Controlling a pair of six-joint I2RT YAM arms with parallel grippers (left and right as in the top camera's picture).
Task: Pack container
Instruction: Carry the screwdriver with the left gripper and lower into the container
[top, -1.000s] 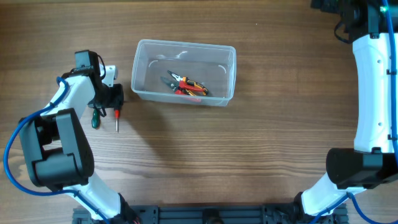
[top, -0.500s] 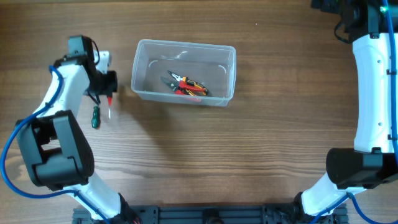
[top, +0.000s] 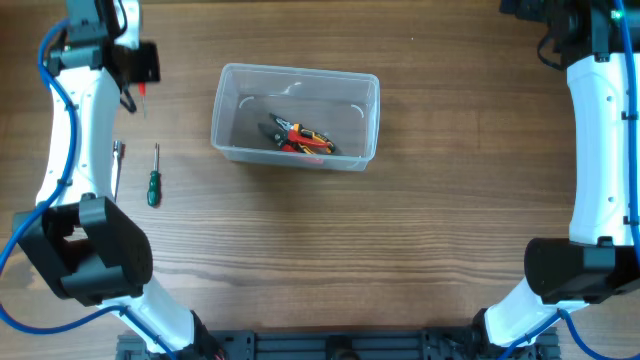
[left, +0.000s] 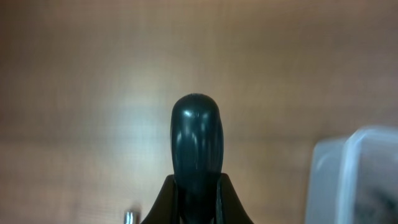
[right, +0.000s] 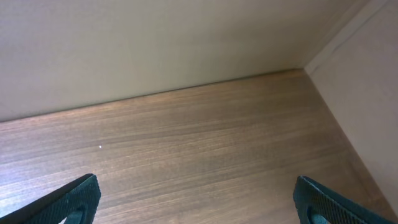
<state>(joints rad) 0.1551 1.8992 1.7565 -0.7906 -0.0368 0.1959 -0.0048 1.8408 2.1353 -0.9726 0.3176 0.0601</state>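
The container (top: 225, 150) is a clear plastic tub standing at mid-table, with orange-and-black pliers (top: 298, 138) lying inside. Its corner shows blurred at the right of the left wrist view as the container (left: 357, 171). My left gripper (top: 140, 68) is raised at the far left, well left of the tub, and is shut on a screwdriver (top: 143, 94) that hangs tip down. In the left wrist view the left gripper (left: 196, 190) clamps the dark rounded handle of the screwdriver (left: 196, 140). My right gripper (right: 202, 202) stands wide open over bare wood at the far right corner, holding nothing.
A green-handled screwdriver (top: 154, 182) and a slim silver tool (top: 117, 165) lie on the table left of the tub. The right arm (top: 600, 140) runs along the right edge. A wall borders the table's far side in the right wrist view.
My left gripper has lifted the red-tipped screwdriver off the table beside the green one and carried it toward the far left corner. The silver tool is now uncovered. The right arm stayed still.
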